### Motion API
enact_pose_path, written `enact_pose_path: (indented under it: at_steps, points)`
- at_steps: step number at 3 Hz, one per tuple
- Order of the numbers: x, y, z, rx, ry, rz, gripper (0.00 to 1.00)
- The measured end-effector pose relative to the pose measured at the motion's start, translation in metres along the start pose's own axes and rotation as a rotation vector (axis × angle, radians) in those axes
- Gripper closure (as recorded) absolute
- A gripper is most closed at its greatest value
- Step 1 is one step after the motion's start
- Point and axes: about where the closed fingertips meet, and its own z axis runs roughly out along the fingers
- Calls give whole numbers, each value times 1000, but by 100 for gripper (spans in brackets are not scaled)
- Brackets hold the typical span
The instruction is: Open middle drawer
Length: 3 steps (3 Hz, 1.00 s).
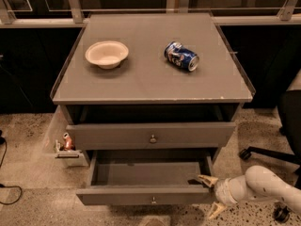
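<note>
The middle drawer (146, 196) is pulled well out, and its bare inside shows. Its small round knob (154, 200) is at the centre of the grey front, near the bottom of the view. Above it, the taller top drawer front (113, 136) with its knob (153, 138) stands a little way out from the cabinet. The lowest front is hidden below the open drawer. My gripper (210, 195) is at the right end of the middle drawer's front. It is open, with one fingertip (204, 179) just inside the drawer and the other (214, 210) in front of and below the panel.
On the cabinet top (150, 86) stand a cream bowl (106, 54) at left and a blue can (181, 56) lying on its side at right. An office chair base (263, 154) stands to the right. A small tray with a red item (67, 145) sits on the floor at left.
</note>
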Motion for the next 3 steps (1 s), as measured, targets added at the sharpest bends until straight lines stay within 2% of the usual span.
enact_pose_path:
  at_steps: [1,2,3]
  points:
    - [0,39,-20,-24,14,-18,38]
    - [-4,66,-32,-37,22,-34,61]
    - [-5,75,-36,-42,24,-37,84]
